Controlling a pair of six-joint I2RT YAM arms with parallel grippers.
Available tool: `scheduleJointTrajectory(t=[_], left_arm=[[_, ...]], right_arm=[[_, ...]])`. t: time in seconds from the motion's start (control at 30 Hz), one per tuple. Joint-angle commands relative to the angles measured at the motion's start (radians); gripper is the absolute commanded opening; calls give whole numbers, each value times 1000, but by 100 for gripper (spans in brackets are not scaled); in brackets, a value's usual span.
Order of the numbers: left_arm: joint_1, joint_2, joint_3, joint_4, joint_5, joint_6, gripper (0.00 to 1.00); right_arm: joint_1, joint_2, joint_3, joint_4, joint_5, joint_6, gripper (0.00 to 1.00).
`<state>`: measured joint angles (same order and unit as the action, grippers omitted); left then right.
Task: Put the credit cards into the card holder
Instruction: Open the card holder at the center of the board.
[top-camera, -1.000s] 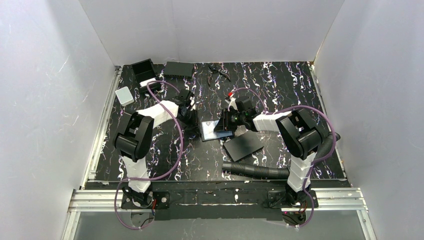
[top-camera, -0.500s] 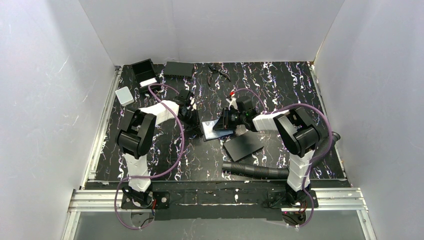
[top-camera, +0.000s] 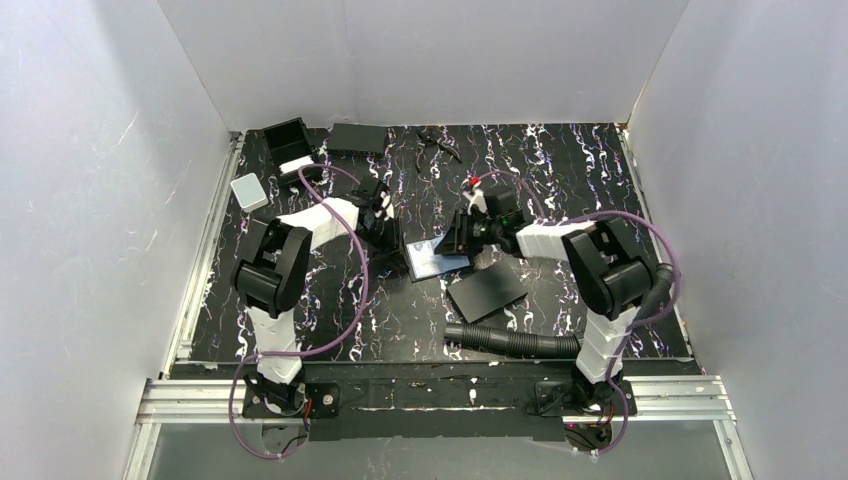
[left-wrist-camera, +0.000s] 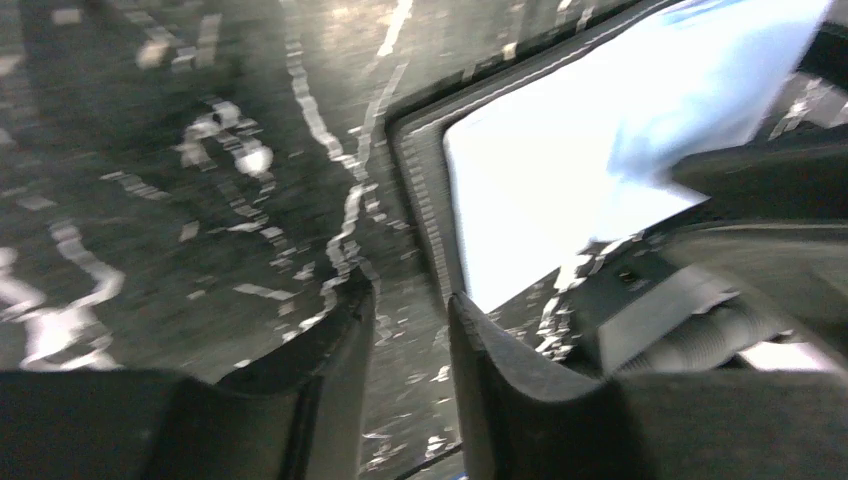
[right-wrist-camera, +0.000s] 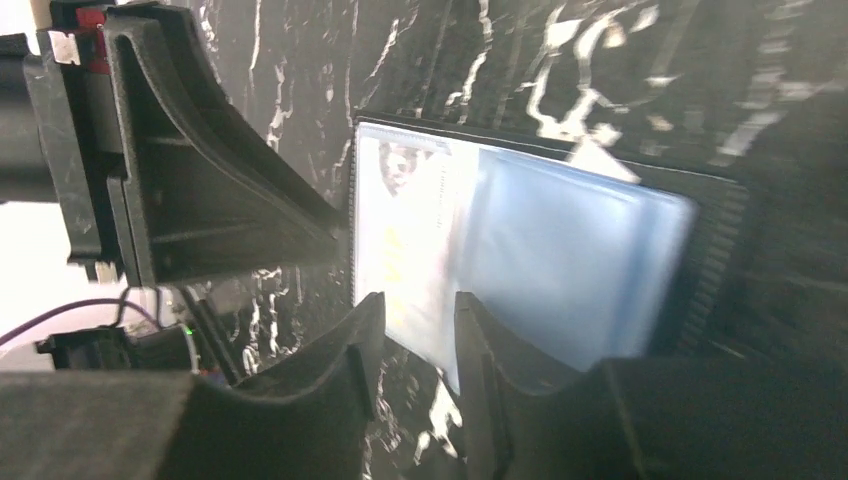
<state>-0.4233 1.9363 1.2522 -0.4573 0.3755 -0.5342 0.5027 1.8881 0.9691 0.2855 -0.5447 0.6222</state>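
The card holder (top-camera: 436, 259) lies open at mid-table, a black-edged case showing a glossy pale-blue face. In the right wrist view that face shows a credit card (right-wrist-camera: 415, 215), whitish with small printed marks, beside a blue sleeve area (right-wrist-camera: 570, 260); I cannot tell whether it is tucked in. My left gripper (top-camera: 393, 243) is at the holder's left edge (left-wrist-camera: 420, 180), open (left-wrist-camera: 410, 295), with only table between its fingers. My right gripper (top-camera: 458, 238) stands at the holder's far right corner, open (right-wrist-camera: 418, 300), its tips over the holder's far edge.
A matte black flat sheet (top-camera: 487, 290) lies just right of the holder, and a black ribbed hose (top-camera: 510, 341) runs nearer the front. At the far left stand black boxes (top-camera: 287, 141) (top-camera: 357, 137) and a small white box (top-camera: 248, 190). A dark tool (top-camera: 438, 141) lies at the back.
My right gripper has drawn back toward the far side and its jaws have widened a little. The card holder has shifted slightly to the right. The left gripper stays at the holder's left edge.
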Motion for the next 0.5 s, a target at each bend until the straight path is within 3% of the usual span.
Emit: scheduleJointTrajectory(t=[0.0,0.03,0.13,0.17,0.33,0.47], left_arm=[[62,-131,10,-155,-66,87,44],[81,-166,5,-169,-61,97,51],[156,-290,-26,-198,-18,96,89],[188,-332,-37,-202,-1,84,94],[388,-595,-146,-111,29,-78,98],[565,-697,-184,-75,-56,-261,98]], right_arm=[[-66,-146,22,-224,64,-190,48],[-70,-165,29,-259,68,-221,52],[-68,-220,38,-316,41,-259,62],[-65,-239,33,-314,35,-253,65],[-40,-319,20,-297,43,-224,73],[-33,-344,19,-295,48,-215,75]])
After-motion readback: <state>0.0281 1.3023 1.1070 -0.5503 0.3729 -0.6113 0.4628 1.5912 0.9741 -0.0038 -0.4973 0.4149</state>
